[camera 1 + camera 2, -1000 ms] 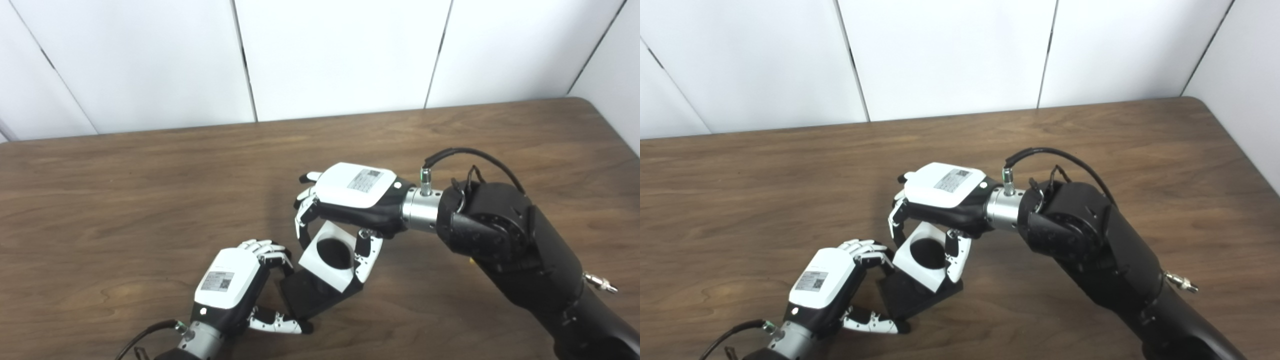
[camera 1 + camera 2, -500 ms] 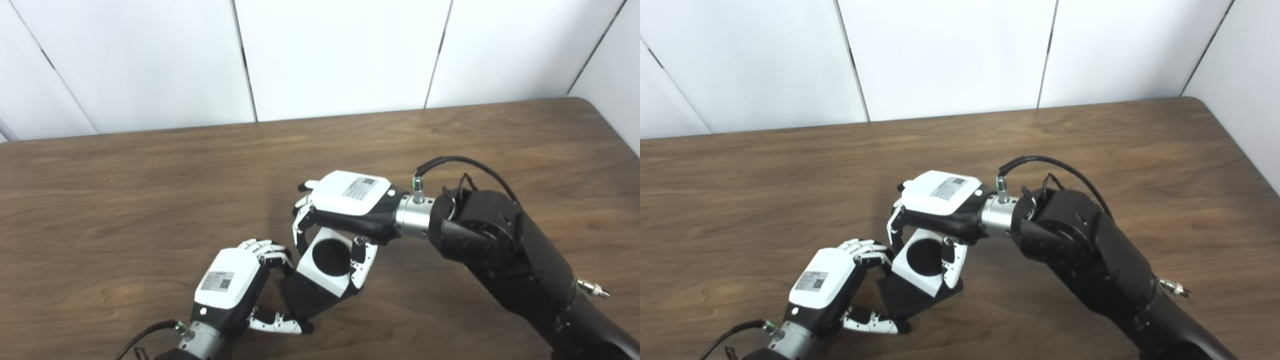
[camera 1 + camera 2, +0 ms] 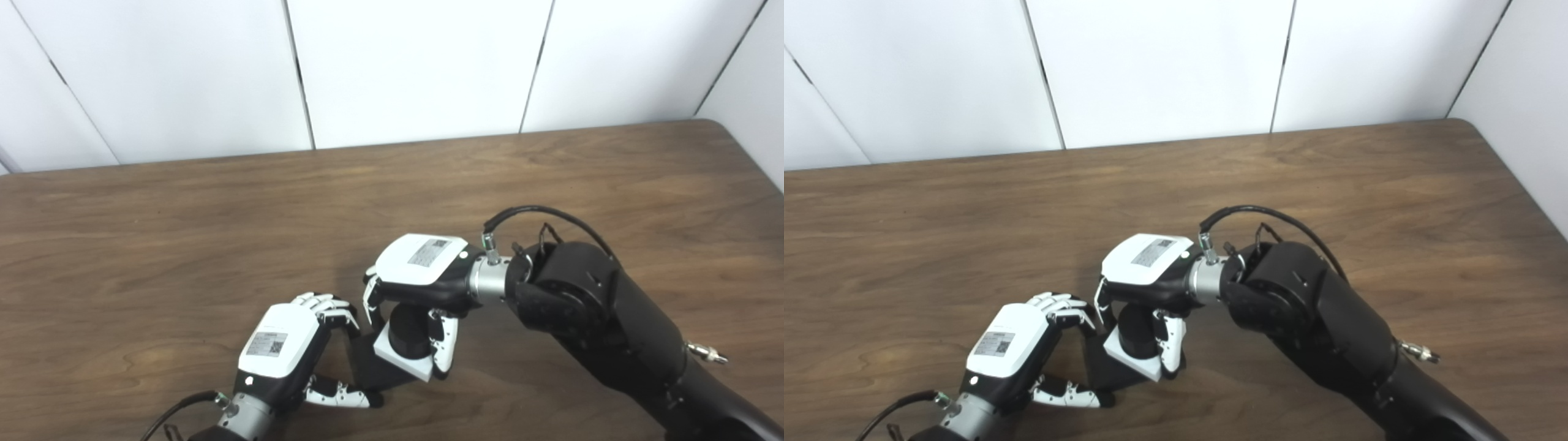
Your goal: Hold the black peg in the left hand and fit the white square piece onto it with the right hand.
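My left hand point(image 3: 282, 346) sits low on the table, fingers and thumb closed on the left edge of the flat black base point(image 3: 369, 372) that carries the black peg point(image 3: 408, 334). The right hand point(image 3: 419, 269) hovers over the peg from the right, shut on the white square piece point(image 3: 397, 361). That piece lies low around the peg, which stands up through its round hole. It is slightly tilted and rests close to the base. The peg's top shows just below the right palm. In the right eye view, the peg point(image 3: 1138, 334) rises out of the white piece point(image 3: 1127, 361).
The brown wooden table point(image 3: 184, 245) spreads wide to the left, right and rear. White wall panels point(image 3: 416, 67) stand behind its far edge. The bulky right forearm point(image 3: 600, 331) crosses the lower right of the picture.
The right hand has come down with the white piece, whose hole now sits over the peg. The left hand and the black base have stayed put.
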`<control>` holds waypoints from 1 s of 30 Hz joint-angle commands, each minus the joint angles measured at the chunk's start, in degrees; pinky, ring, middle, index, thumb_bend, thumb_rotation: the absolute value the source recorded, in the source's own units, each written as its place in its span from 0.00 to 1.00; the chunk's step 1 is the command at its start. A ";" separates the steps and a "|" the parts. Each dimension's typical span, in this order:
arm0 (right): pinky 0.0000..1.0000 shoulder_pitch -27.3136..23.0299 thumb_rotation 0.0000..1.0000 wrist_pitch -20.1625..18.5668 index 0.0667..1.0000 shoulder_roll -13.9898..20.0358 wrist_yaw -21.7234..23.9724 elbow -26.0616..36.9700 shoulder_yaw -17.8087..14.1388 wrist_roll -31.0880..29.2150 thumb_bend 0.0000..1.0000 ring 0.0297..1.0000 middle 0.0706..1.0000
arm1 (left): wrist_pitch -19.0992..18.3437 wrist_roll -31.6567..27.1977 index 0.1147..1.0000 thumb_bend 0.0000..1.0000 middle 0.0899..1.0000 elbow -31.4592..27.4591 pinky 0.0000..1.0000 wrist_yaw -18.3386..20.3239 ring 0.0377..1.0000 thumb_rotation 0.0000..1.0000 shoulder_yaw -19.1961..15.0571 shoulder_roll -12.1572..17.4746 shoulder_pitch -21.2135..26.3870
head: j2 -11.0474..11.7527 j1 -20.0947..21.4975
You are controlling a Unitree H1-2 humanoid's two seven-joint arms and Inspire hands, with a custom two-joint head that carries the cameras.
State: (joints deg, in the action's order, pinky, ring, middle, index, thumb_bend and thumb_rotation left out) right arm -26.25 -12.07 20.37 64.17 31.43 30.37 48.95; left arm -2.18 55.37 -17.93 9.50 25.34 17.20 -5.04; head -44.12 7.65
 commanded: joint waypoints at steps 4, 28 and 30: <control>1.00 -1.73 0.53 -0.38 0.82 -0.14 0.72 1.69 -1.19 0.43 1.00 0.96 0.91 | -0.84 1.71 0.42 0.51 0.73 1.69 0.86 4.57 0.81 0.05 1.64 0.72 -1.47 | -0.05 0.05; 1.00 2.28 0.69 -2.22 0.83 0.23 -6.27 5.46 -13.13 -1.38 0.94 0.99 0.92 | -1.53 1.55 0.43 0.50 0.73 1.77 0.85 4.84 0.81 0.07 0.74 1.05 -1.68 | 0.28 -1.60; 1.00 2.76 0.69 -2.31 0.83 0.22 -6.90 5.73 -14.28 -2.16 0.92 0.99 0.91 | -1.62 1.51 0.53 0.58 0.73 1.86 0.85 4.25 0.80 0.21 0.40 0.95 -1.80 | 0.34 -1.87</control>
State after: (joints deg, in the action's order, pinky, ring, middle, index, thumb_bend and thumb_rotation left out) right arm -22.07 -13.83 20.28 59.44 35.45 17.36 47.68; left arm -2.20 55.45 -17.98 9.52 25.06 17.15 -5.15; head -43.77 5.89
